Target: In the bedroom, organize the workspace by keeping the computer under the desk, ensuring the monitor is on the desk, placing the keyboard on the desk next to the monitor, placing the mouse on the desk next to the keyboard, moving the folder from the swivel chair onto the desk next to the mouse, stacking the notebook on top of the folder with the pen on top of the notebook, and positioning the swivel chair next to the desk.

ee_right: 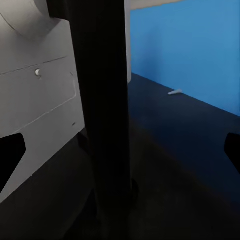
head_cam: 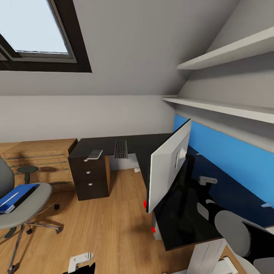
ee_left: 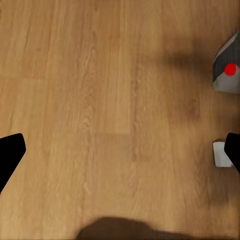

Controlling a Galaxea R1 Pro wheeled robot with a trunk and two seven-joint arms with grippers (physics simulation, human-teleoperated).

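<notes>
The monitor [head_cam: 169, 167] stands on the black desk [head_cam: 152, 146], its pale grey back towards me. My right gripper [ee_right: 120, 150] is open, with the monitor's black stand [ee_right: 105, 125] between its fingers [ee_right: 10, 155]. The keyboard [head_cam: 121, 149] lies on the far wing of the desk, and a flat pale grey item [head_cam: 94, 154], possibly the notebook, lies above the drawers. The blue folder [head_cam: 17, 196] rests on the swivel chair [head_cam: 23, 213] at the left. The computer [head_cam: 154, 224] [ee_left: 227, 70] sits under the desk. My left gripper [ee_left: 120, 155] is open over the floor. The mouse is out of view; the pen lies on the folder.
A low light-wood cabinet [head_cam: 42, 156] stands against the back wall beside the black drawers [head_cam: 89, 177]. Two white shelves [head_cam: 220, 106] run above the blue wall panel [head_cam: 236, 160] on the right. Bare wood floor [head_cam: 102, 224] stretches between the chair and the desk.
</notes>
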